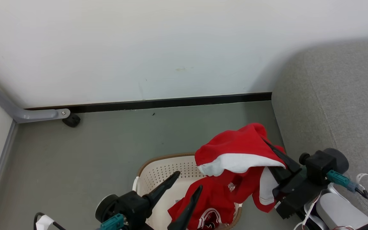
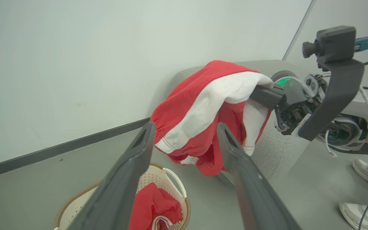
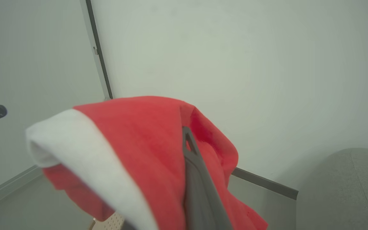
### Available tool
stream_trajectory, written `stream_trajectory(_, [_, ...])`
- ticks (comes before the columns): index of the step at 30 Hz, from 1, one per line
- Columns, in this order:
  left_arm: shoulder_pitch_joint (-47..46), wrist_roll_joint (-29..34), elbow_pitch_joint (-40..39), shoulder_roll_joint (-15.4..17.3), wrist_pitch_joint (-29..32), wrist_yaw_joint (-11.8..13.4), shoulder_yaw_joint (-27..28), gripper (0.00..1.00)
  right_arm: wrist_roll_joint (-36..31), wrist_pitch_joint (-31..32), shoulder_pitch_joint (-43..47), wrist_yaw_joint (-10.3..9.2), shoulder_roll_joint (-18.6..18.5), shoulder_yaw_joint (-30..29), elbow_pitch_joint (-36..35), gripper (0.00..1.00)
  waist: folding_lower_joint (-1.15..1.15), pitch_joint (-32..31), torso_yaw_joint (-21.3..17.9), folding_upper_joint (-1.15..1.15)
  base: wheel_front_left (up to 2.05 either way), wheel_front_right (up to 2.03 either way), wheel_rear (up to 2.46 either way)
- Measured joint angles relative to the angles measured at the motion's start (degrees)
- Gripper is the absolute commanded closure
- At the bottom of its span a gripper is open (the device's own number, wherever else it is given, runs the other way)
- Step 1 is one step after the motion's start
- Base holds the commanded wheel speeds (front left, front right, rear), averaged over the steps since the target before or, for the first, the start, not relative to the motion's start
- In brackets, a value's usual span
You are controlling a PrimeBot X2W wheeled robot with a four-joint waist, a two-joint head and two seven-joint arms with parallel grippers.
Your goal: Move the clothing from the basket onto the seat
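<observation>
head view showed the right gripper (image 1: 268, 145) clenched on the lifted garment (image 1: 235, 147), a red piece with a broad white band. its fabric was bunched over the dark fingers and drooped toward the floor (image 1: 107, 143). the garment hung in the air above the right side of the basket (image 1: 158, 159), just left of the seat (image 1: 337, 95) and not touching it. the second garment (image 1: 209, 204), red with a white-trimmed emblem, lay inside the basket at its near right, partly draped on the rim. the left gripper (image 1: 188, 180) hovered over the near part of the basket with its fingers spread apart, grasping nothing. in the right wrist view one finger lay along the red cloth while the other was buried under it, so the hold looked like a pinch through folded fabric. the step in hand seemed to be the carry of the first piece, with the task about half begun at most. the next move would call for a swing to the right and far enough over the cushion that the hanging tail cleared its rounded edge before release. the loose hem could otherwise catch on the basket rim or slide off onto the floor.
</observation>
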Motion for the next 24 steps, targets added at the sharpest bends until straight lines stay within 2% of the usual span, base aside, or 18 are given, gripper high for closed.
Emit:
stream_trajectory(10, [0.69,1.78,-0.15,1.27,-2.29,-0.04,0.15,0.0,0.0,-0.01,0.78,-1.02,-0.25,-1.85,-1.81,1.0,0.0,-0.1,-3.83,0.0,0.0,0.0,0.0])
stream_trajectory(24, [2.31,2.92,-1.14,1.89,-4.3,0.02,0.34,0.0,-0.08,0.0,3.26,-3.03,-2.22,-5.28,-4.52,1.0,-0.01,0.36,-12.71,0.0,0.0,0.0,0.0])
